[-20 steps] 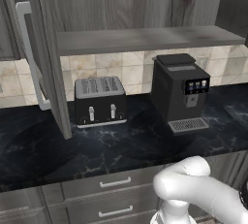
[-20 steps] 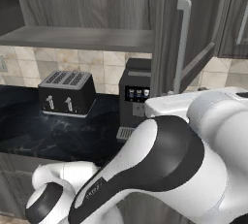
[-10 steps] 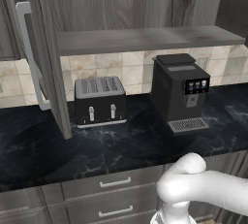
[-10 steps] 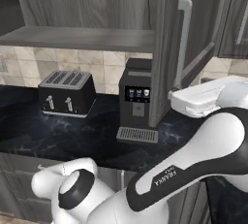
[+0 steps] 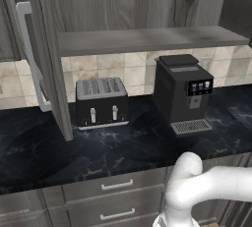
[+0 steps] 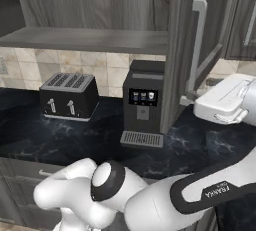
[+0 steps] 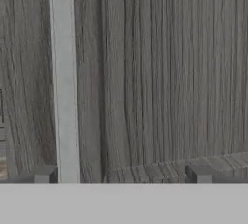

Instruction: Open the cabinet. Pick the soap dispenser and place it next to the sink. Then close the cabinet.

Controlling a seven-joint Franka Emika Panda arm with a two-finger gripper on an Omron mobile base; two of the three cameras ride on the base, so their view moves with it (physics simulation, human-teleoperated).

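The cabinet is seen at 12 o'clock in both base views, above the desk, with both doors swung open. The left door stands edge-on at 9 o'clock in the left base view, its silver bar handle on the outer face; the right door stands at 2 o'clock in the right base view. A bare shelf is shown inside. Below it, a toaster and a coffee machine are set apart on the desk. The hand is spread wide, holding nothing, its fingertips low before wood-grain panel, a silver bar just right of the left one.
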